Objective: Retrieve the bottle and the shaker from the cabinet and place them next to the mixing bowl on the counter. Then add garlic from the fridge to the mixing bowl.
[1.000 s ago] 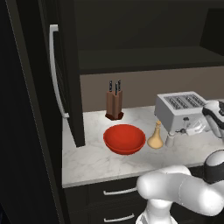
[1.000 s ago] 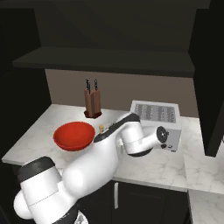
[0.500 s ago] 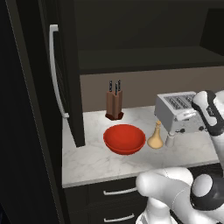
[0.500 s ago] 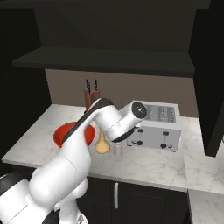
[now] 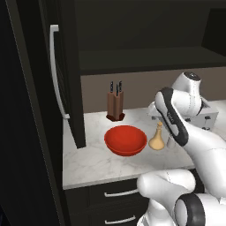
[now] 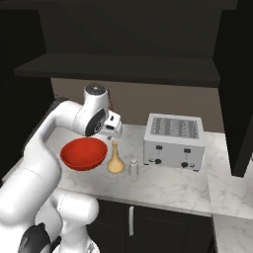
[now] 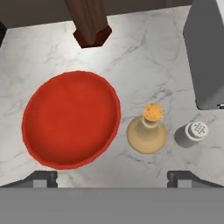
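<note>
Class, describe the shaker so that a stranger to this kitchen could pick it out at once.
On the marble counter, find the red mixing bowl. Right of it stands the tan bottle, then the shaker, before the toaster. It is the smallest: white-grey, with a perforated top.

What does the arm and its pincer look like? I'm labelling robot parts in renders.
Glossy white rounded arm segments with dark grey joint rings and a dark round cap on the wrist joint. The pincer ends in two small dark grey blocky fingertips. No cables are visible.
</note>
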